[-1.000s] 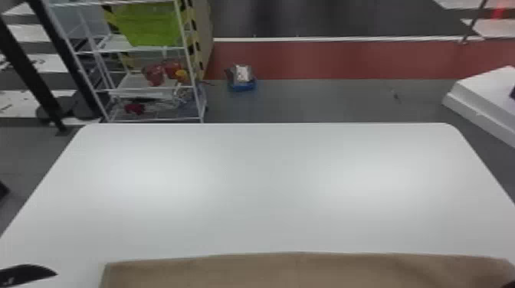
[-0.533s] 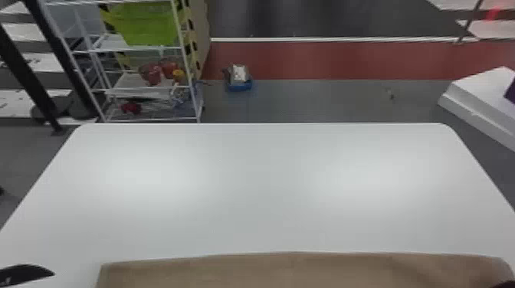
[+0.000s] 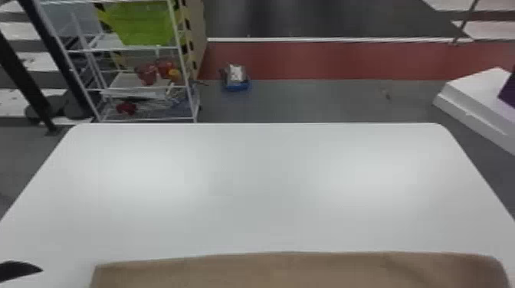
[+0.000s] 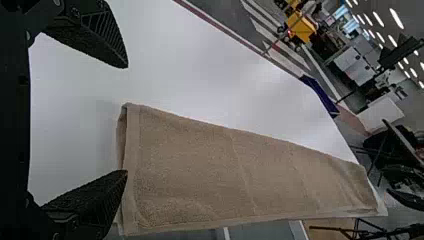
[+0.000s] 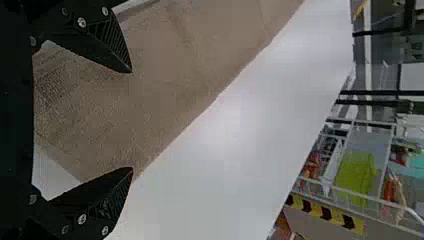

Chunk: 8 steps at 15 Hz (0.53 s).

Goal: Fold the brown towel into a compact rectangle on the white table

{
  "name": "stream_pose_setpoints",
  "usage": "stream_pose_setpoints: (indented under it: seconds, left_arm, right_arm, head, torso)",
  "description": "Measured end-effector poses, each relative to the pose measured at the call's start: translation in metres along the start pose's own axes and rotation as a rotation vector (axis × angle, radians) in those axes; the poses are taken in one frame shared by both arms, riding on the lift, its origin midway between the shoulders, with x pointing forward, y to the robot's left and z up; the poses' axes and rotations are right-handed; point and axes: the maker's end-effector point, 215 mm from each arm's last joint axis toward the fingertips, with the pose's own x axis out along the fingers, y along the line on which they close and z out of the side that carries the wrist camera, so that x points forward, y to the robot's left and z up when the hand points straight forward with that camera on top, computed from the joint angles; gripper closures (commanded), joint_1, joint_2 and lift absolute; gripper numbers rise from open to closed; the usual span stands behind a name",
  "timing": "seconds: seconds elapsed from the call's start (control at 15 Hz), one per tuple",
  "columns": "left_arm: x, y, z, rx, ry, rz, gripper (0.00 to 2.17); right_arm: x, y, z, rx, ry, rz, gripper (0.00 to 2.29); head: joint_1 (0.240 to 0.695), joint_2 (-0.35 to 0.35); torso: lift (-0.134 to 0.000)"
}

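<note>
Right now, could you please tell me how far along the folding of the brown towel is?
The brown cloth towel lies on the white table as a long strip, with layers showing at one end, so a lengthwise fold looks done. Nothing is in hand: the black left gripper and black right gripper are open near opposite ends. Shortening the strip into a compact rectangle seems left.

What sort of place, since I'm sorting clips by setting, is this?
Probably a workshop or robotics lab: a white wire rack stands beyond the white table, with a red floor strip and rows of ceiling lights.
</note>
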Motion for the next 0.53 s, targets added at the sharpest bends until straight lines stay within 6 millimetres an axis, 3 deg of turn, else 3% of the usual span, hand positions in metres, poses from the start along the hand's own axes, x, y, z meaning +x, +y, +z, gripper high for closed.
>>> stream_pose_setpoints:
  seconds: [0.27,0.4,0.53]
  left_arm:
    - [-0.004,0.018,-0.009,-0.272,-0.069,0.092,0.2]
    - [-0.007,0.029,-0.022,-0.615,-0.137,0.145,0.21]
    - [-0.008,0.027,-0.023,-0.941,-0.227,0.164,0.21]
  right_arm:
    - [-0.028,-0.027,0.006,0.024,-0.126,-0.098,0.21]
    - [-0.028,-0.029,0.004,0.006,-0.145,-0.113,0.21]
    - [-0.03,-0.031,0.003,-0.007,-0.165,-0.122,0.21]
  head:
    - [0.695,-0.063]
    - [0.695,-0.036]
    - [0.695,-0.035]
  torso:
    - [-0.123]
    - [-0.123]
    - [-0.123]
